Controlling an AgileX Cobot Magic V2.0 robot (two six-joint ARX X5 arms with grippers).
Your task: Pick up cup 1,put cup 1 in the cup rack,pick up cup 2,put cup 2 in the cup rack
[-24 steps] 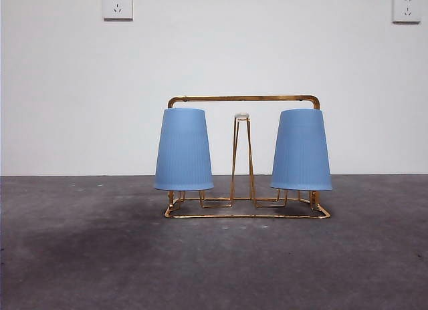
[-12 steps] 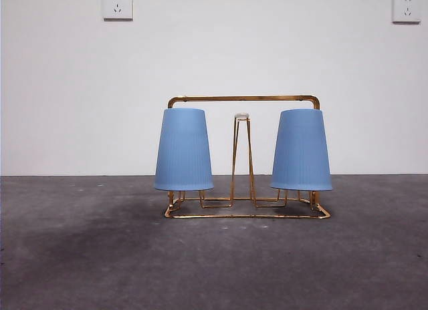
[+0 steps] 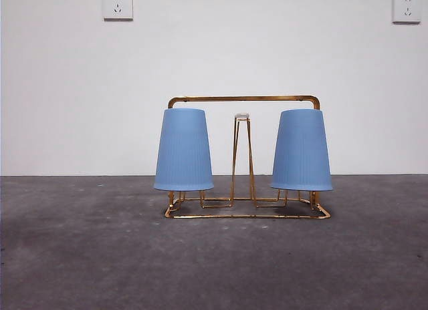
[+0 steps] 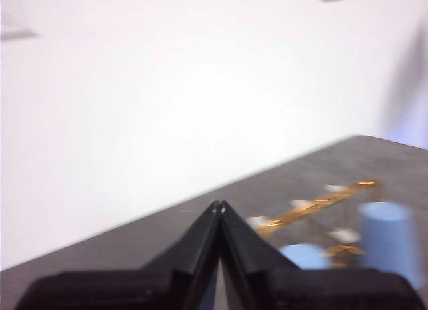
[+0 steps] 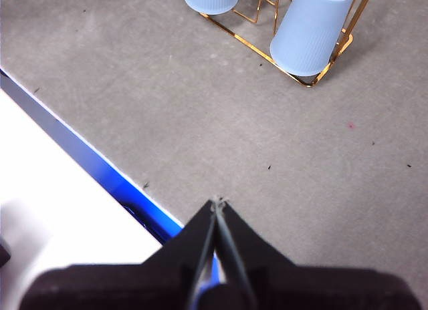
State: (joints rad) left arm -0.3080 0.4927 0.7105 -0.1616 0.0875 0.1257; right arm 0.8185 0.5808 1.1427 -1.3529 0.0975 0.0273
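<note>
Two blue cups hang upside down on the gold wire rack (image 3: 244, 213), which stands on the grey table (image 3: 100, 256) in front of a white wall. In the front view, the left cup (image 3: 184, 149) sits over a peg at the rack's left end and the right cup (image 3: 301, 149) over a peg at its right end. Each cup's long axis is upright, with the wide mouth down and clear of the rack's base. A bare peg with a white tip (image 3: 242, 115) rises between them, under the arched top bar.

Both cups look to be placed, so the task appears done and no further grasp seems called for.

The right gripper (image 5: 218, 203) is well apart from the rack, near the table's edge, with its jaws pressed together and holding nothing. Its camera looks down on the rack, which lies ahead of the jaw tips across open table.

The left gripper (image 4: 219, 205) is also away from the rack, jaws closed tip to tip and empty. Its view is blurred; the rack and cups show ahead and to one side. Which arm is nearer cannot be told.
</note>
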